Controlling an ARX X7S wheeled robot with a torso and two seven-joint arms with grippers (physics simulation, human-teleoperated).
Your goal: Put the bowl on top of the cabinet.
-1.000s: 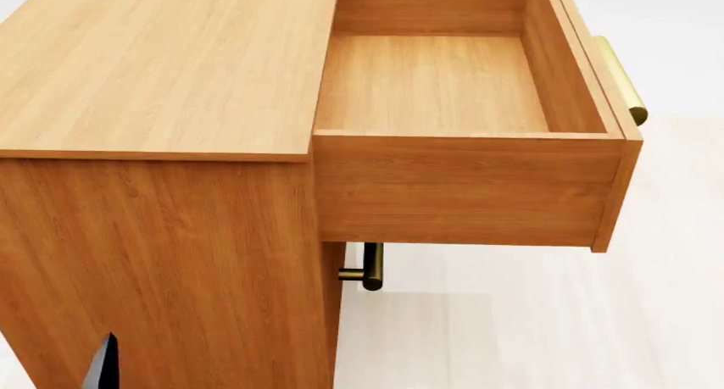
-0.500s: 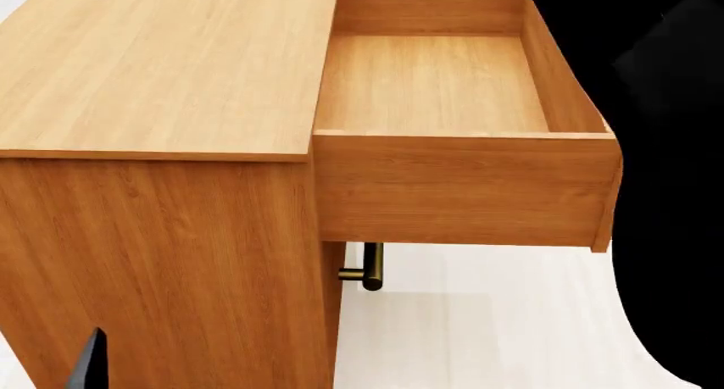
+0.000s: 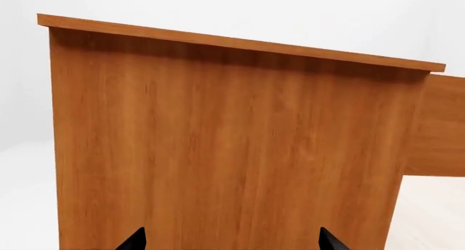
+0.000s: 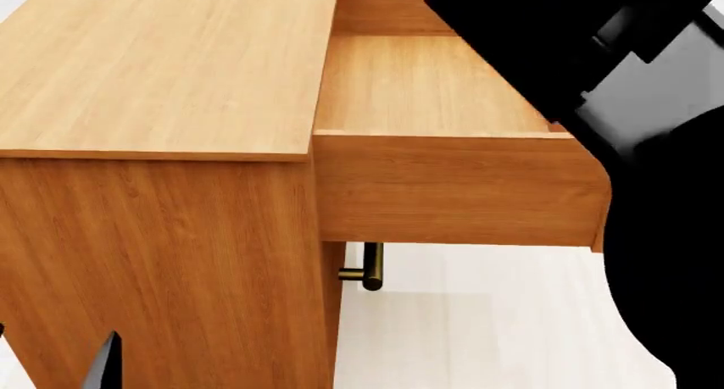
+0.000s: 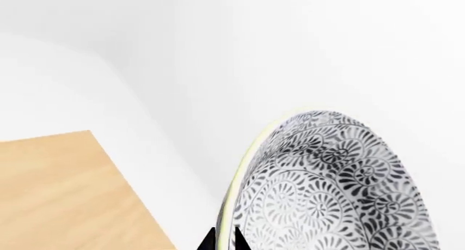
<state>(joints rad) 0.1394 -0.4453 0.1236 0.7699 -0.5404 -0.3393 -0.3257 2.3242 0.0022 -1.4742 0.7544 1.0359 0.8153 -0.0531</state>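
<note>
The bowl (image 5: 327,184), white with a dense grey-black leaf pattern, shows only in the right wrist view, tilted on edge. My right gripper (image 5: 224,240) is shut on its rim, one dark fingertip on each side. In the head view the bowl is hidden, and my black right arm (image 4: 599,75) reaches over the cabinet's pulled-out drawer. The orange-brown cabinet (image 4: 169,67) has a flat lighter top, and a corner of light wood (image 5: 58,190) lies below the bowl. My left gripper (image 3: 232,242) is open and empty, low in front of the cabinet's side panel (image 3: 218,141).
The top drawer (image 4: 430,84) stands pulled out to the right with nothing showing inside it. A brass bar handle (image 4: 371,266) juts out below it. Pale floor (image 4: 487,321) lies to the right of the cabinet. One left fingertip (image 4: 104,363) shows by the cabinet's side.
My right arm has swung in from the right and up over the open drawer, now covering the drawer's front and handle. The left fingertip has barely shifted.
</note>
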